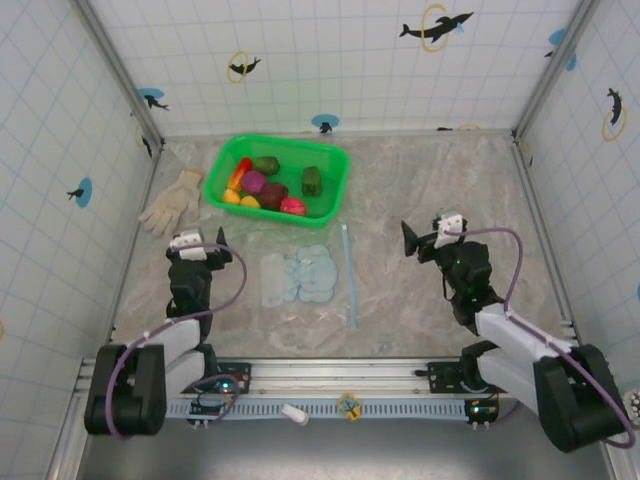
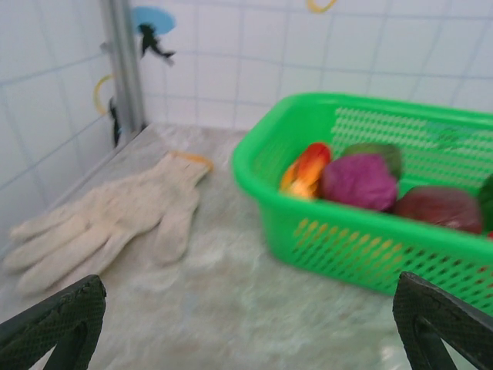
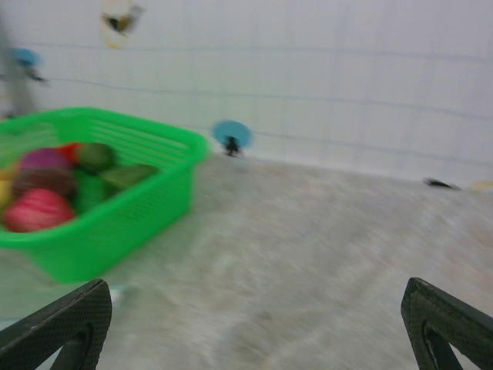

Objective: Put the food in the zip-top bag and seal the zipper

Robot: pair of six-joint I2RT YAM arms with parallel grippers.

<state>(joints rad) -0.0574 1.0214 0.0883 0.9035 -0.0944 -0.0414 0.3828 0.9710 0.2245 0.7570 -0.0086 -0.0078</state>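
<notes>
Zero bagged: small toy fruits and vegetables [image 1: 265, 186] in green mesh basket [image 1: 337, 165]; clear blue-patterned zip-top bag [image 1: 300, 277] flat on desk [image 1: 440, 180]; left tool [image 2: 250, 308] and right tool [image 3: 254, 312] open, empty.

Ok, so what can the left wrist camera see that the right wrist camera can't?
Left wrist's extras: the white glove lying flat on the table beside the basket, and a metal corner post behind it.
Right wrist's extras: a blue dolphin sticker low on the back wall, and a wide stretch of table to the basket's right.
Shared: the green basket with the magenta toy inside. Each camera also sees its own open gripper, the left gripper and the right gripper.
</notes>
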